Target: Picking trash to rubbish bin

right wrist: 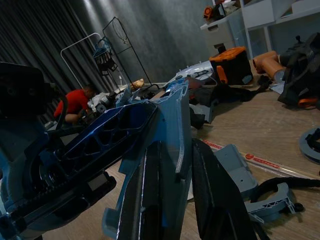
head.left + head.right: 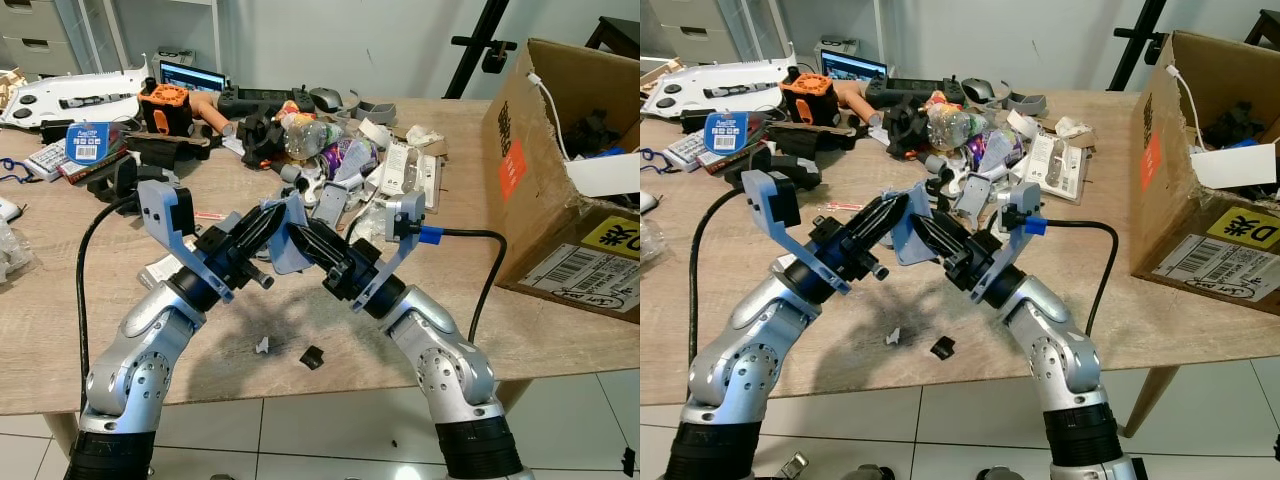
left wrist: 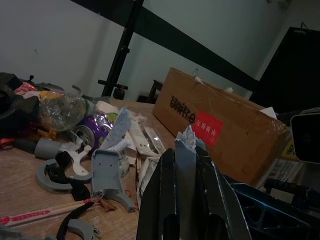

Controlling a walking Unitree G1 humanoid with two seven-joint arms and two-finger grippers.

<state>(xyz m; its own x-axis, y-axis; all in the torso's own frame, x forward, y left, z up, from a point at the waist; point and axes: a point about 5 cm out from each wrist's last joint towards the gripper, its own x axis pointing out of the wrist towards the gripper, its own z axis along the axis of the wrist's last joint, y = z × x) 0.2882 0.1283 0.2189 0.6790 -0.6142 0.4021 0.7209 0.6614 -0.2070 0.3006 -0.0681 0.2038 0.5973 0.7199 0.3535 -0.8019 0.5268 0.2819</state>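
Grey-blue plastic, a flat broken piece with a jagged edge [image 2: 287, 243], is the item in hand; it is held in the air above the wooden table [image 2: 560, 335], just in front of the heap of clutter [image 2: 340, 160]. Both grippers meet on it from opposite sides: the left gripper [image 2: 272, 222] reaches in from the left and the right gripper [image 2: 300, 237] from the right, so the two arms form an inverted V with the piece at the peak. In each wrist view the piece stands between that gripper's two black fingers, which are closed narrowly against its faces — a two-sided hold that suggests a transfer from one gripper to the other, or an attempt to steady an awkward shape. Which gripper carries the load cannot be told. Directly beneath, on the bare table, lie a small white scrap [image 2: 262, 345] and a small black fragment [image 2: 312, 356], well apart from the heap. The heap itself includes a crushed clear bottle [image 2: 305, 135], a purple can [image 3: 92, 131] and white packaging [image 2: 410, 165]. An open cardboard box [image 2: 560, 170] stands at the right end of the table, near the right arm; it is the likely bin, though no marking confirms this. A cable [image 2: 480, 290] from the right wrist loops back down to the right forearm — it may snag during a swing toward the box.
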